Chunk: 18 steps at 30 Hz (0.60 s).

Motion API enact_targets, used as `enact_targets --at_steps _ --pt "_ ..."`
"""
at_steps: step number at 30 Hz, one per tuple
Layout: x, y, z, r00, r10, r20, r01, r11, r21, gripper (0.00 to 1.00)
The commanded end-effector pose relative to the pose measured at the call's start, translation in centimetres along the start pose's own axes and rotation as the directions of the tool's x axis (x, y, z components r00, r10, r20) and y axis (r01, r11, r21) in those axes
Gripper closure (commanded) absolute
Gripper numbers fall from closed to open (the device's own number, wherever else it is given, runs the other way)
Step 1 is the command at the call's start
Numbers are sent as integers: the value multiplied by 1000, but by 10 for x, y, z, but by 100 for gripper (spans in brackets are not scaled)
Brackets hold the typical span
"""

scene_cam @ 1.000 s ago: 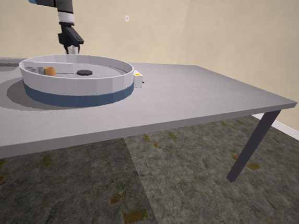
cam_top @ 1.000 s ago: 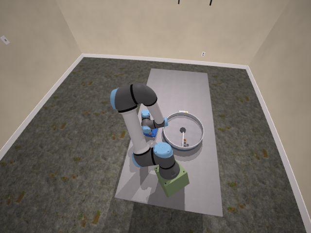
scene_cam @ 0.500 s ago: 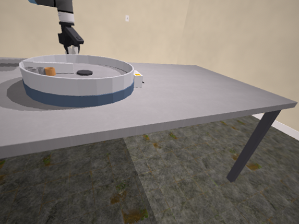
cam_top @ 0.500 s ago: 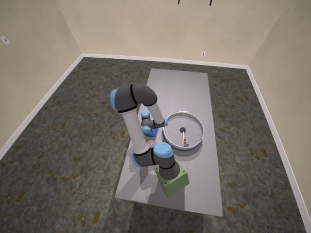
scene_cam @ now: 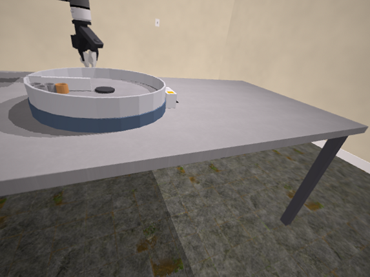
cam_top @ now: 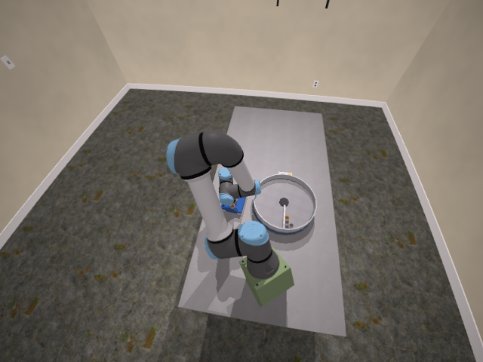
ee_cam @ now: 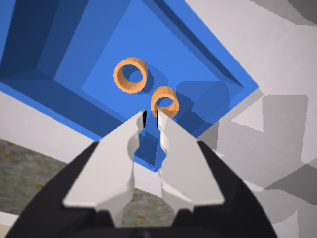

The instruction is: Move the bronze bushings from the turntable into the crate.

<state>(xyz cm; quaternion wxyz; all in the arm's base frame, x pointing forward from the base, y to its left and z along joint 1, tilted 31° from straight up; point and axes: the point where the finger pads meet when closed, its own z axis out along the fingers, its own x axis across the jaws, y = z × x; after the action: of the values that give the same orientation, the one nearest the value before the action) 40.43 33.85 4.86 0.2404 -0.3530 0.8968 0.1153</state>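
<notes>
The blue crate lies left of the turntable. Two bronze bushings stand in it: a left one and a right one close beyond the fingertips. My gripper is shut with a thin gap and holds nothing, above the crate; the arm hides it in the top view. One bronze bushing is on the turntable inside its rim. Grey steel bushings are grouped beside it near the wall.
A thin white divider runs from the turntable's dark hub to its wall. A small white box stands against the turntable's outside. The arm's green pedestal is at the near end of the table.
</notes>
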Motion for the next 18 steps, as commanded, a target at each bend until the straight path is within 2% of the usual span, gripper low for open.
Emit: enact_targets --at_steps 1,14,18 --pt "2 0 -12 1000 1 -5 -1 1000 -3 94" --pt "-1 -1 -60 1000 0 -2 0 1000 -1 94" --pt "-1 -1 -66 1000 0 -1 0 1000 -1 94"
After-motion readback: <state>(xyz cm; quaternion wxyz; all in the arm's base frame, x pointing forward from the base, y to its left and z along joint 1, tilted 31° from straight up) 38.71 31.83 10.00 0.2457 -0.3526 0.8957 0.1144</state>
